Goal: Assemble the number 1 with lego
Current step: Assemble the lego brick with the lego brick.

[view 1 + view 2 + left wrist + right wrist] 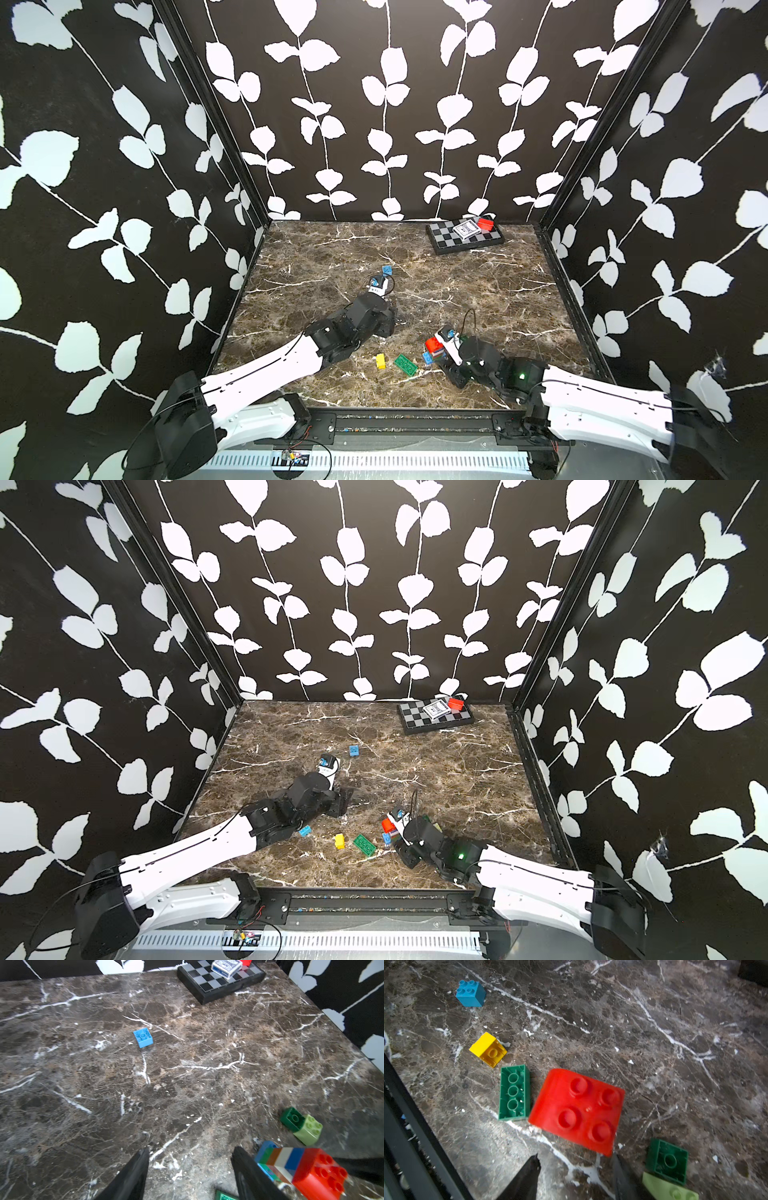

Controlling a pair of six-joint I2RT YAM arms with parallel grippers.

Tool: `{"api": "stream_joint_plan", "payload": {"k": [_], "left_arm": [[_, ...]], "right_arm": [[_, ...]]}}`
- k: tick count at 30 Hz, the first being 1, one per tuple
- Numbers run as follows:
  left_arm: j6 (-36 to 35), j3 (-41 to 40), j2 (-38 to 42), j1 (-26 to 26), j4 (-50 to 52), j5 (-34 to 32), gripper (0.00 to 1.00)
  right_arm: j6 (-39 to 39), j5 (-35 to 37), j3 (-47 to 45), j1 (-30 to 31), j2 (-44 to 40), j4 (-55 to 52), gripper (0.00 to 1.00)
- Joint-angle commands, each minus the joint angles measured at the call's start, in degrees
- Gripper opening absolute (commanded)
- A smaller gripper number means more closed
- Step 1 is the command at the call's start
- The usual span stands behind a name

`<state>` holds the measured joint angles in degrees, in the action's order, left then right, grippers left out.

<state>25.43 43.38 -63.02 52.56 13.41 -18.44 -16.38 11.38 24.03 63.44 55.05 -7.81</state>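
Both my grippers stand parted, gripping nothing. The left gripper (190,1149) hangs over the bare marble table (187,1084). The right gripper (575,1155) sits just to the right of the striped lego stack (291,1163), near its red end. A yellow brick (488,1049), a green oblong (513,1093), a blue cube (471,994) and a dark green square (666,1160) lie loose nearby.

In both top views the right arm's wrist (478,353) covers part of the lego stack (432,345), at 2 o'clock of the green oblong brick (405,365). In the right wrist view its red top brick (577,1111) is blurred and hides the layers beneath. The light green brick (670,1188) runs off the frame, as does the red box (246,962) in the left wrist view.
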Motion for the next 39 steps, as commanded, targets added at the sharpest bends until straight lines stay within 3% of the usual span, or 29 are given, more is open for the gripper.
{"api": "stream_joint_plan", "payload": {"k": [1,7,16,39], "left_arm": [[-0.71,-1.51,2.06,-0.76,-1.33,-2.39,0.67],[-0.66,-2.98,4.03,-2.17,-1.36,-2.26,0.68],[-0.54,-3.99,4.26,-3.41,-3.04,-1.26,0.68],[0.76,-5.03,4.75,-3.86,-4.57,-0.28,0.68]], "right_arm": [[1.69,5.71,-2.95,1.61,4.42,14.61,0.58],[0.05,8.28,-6.06,2.50,9.68,23.63,0.59],[-0.76,10.68,-11.19,2.61,9.34,29.30,0.58],[0.12,8.90,-12.35,2.65,11.79,36.01,0.39]]}}
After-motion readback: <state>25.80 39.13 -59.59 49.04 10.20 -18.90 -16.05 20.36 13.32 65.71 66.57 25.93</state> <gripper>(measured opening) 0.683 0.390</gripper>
